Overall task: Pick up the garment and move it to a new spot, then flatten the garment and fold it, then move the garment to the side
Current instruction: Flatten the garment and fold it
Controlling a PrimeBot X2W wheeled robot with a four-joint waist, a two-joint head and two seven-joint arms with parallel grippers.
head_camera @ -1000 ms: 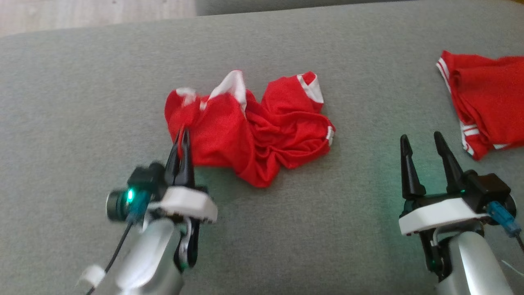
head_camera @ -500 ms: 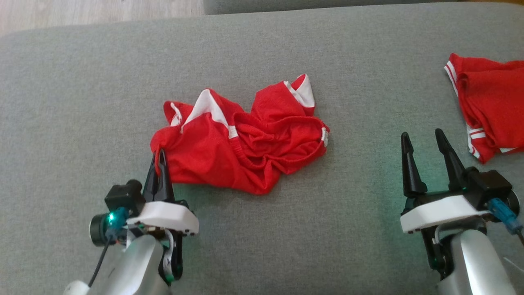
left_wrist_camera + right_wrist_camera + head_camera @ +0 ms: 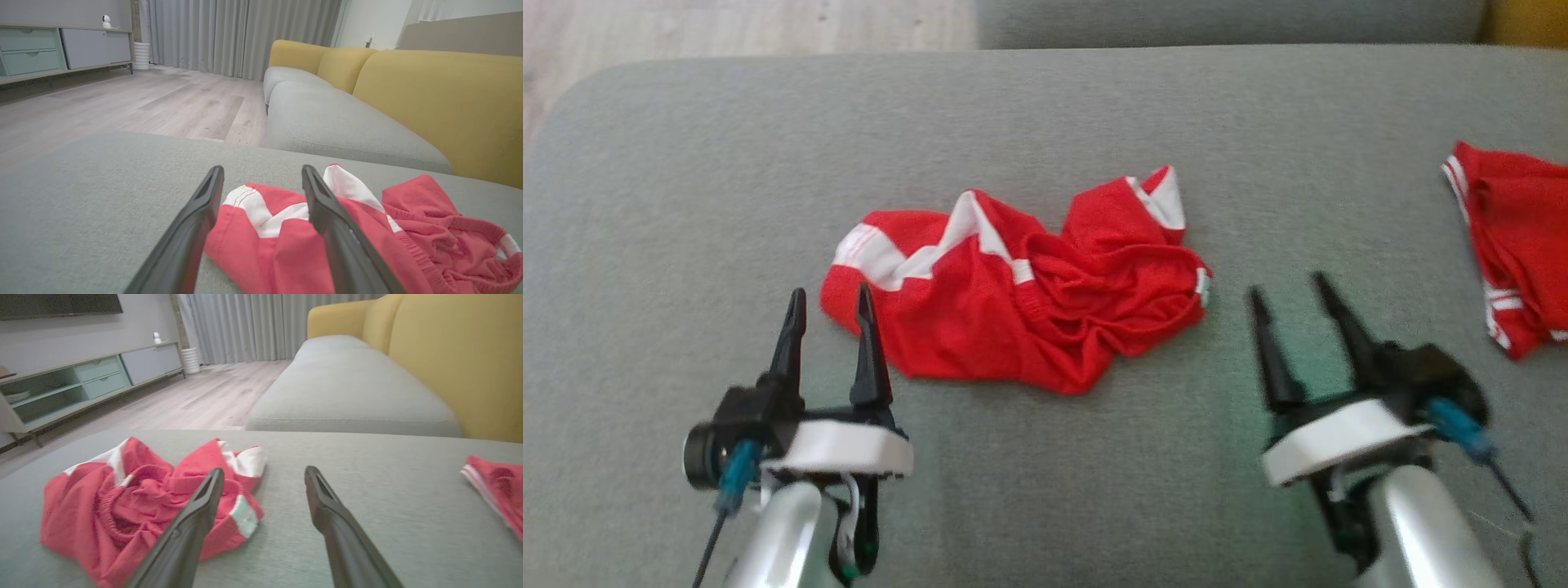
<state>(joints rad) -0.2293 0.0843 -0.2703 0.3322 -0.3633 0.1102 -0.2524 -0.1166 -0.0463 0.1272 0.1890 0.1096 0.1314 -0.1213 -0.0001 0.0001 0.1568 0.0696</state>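
Treat red shorts (image 3: 1013, 318), crumpled at centre of grey seat cushion (image 3: 1094, 106), as laid ready for flattening: left gripper (image 3: 829, 291) and right gripper (image 3: 1284, 286) flanking, jaws wide and empty.

The garment (image 3: 980, 327) was red with white panels and stripes, on a plain grey cushion (image 3: 1045, 114). To the garment's right lay another red cloth (image 3: 1515, 237), white-striped.
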